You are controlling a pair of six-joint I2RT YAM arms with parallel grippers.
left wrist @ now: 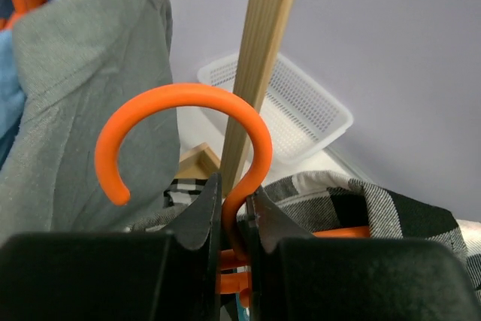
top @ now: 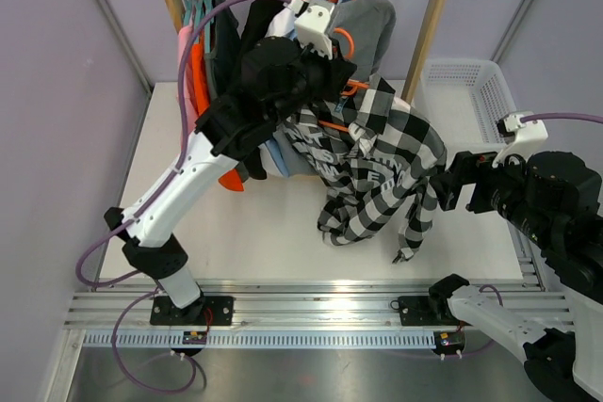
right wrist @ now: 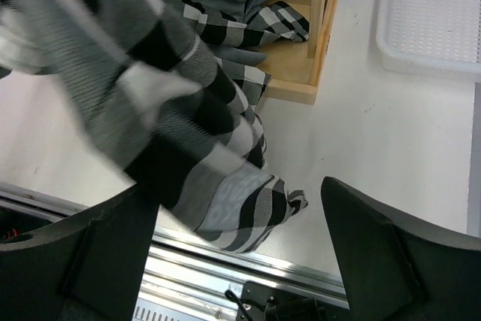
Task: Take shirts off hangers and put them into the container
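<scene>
Left arm [top: 188, 176] raised, jaws pinching hanger [left wrist: 188, 94]; right arm [top: 556, 200] raised too, jaws wide.

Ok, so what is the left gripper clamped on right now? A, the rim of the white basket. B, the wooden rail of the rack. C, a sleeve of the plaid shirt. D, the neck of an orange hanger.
D: in the left wrist view the left gripper has its jaws pinched on the neck of the orange hanger, just below the curved hook.
</scene>
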